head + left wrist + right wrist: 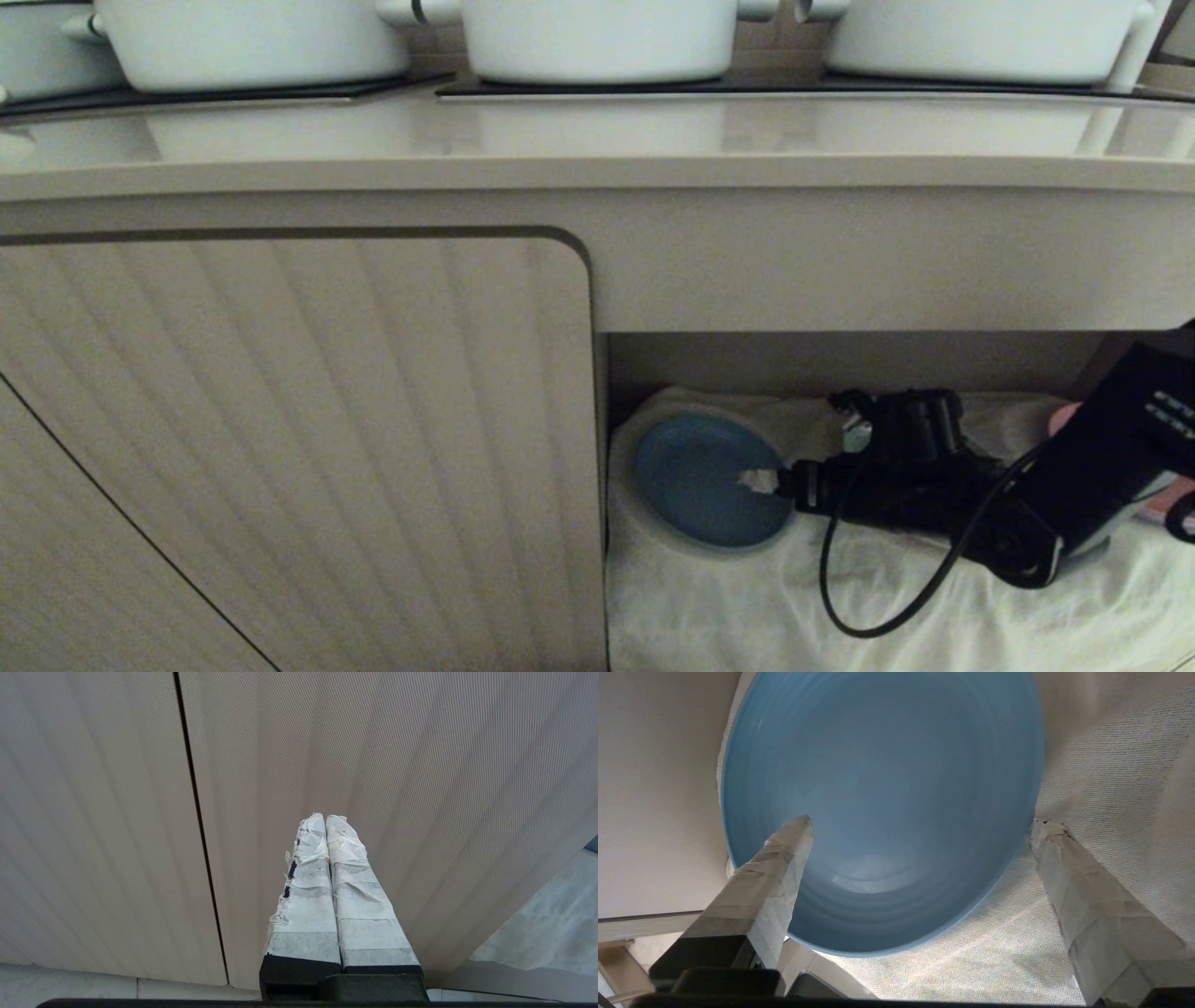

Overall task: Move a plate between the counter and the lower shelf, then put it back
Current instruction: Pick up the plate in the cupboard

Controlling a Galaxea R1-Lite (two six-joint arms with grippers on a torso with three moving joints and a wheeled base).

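We see the light-blue plate lying on the lower shelf's white cloth below the worktop, our right gripper spread wide, one finger over it, holding nothing, likely to free or retake it

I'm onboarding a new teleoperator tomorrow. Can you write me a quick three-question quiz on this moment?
1. True or false: the right gripper is shut on the plate.
2. Where does the plate lie? A) on the counter B) on the white cloth in the lower shelf C) inside a white pot
3. Fill in: the left gripper faces a ribbed cabinet ____.

Key: 1 false, its jaws stand open with one finger over the plate; 2 B; 3 door.
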